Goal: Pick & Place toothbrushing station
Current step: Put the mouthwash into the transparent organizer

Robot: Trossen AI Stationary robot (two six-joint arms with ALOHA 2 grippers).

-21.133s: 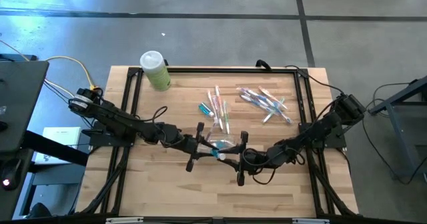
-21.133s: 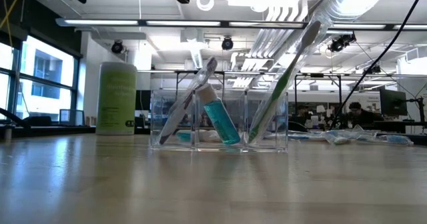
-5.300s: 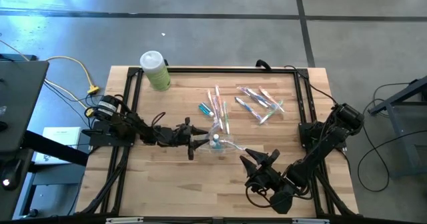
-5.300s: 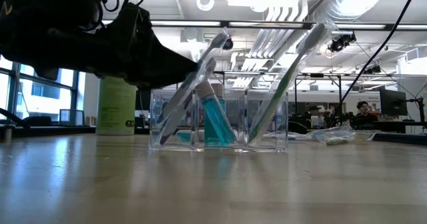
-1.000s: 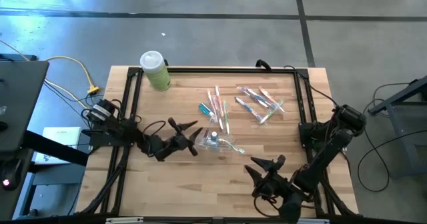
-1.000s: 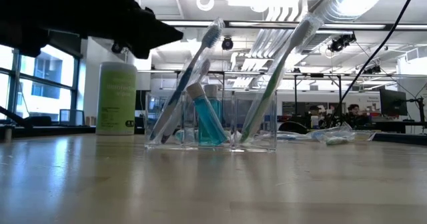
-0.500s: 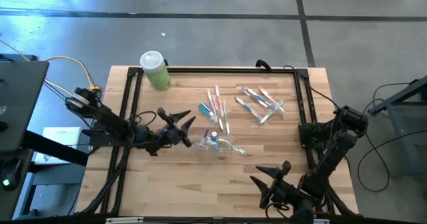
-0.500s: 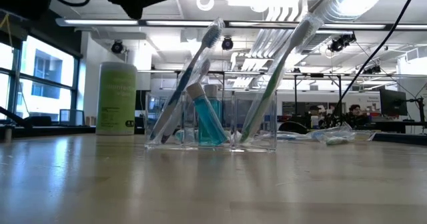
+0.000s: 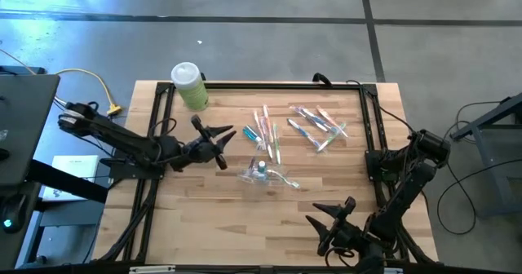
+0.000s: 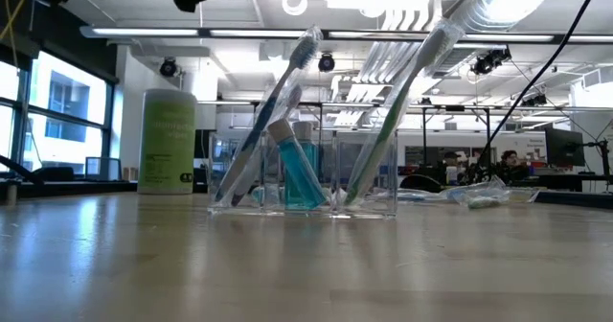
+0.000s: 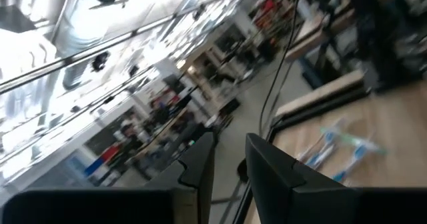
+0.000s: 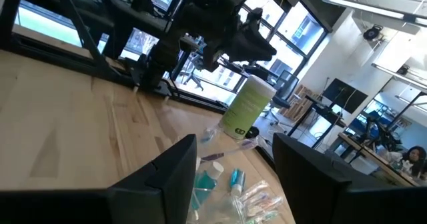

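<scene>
At desk centre, light, slippery toothbrushes (image 10: 383,111) are standing in the organizer (image 9: 259,176), both claws (image 9: 214,142) gaping empty.

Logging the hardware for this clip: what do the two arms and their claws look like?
Both arms are black, built of jointed segments with thin dark cables looped alongside. The left claw and right claw each end in two flat, angular black fingers. No markings are visible.

Left wrist view blurred throughout. Loose packets (image 9: 320,127) on table are wrapped toothbrushes. Right arm's base (image 9: 379,170) in full view on right rail.
</scene>
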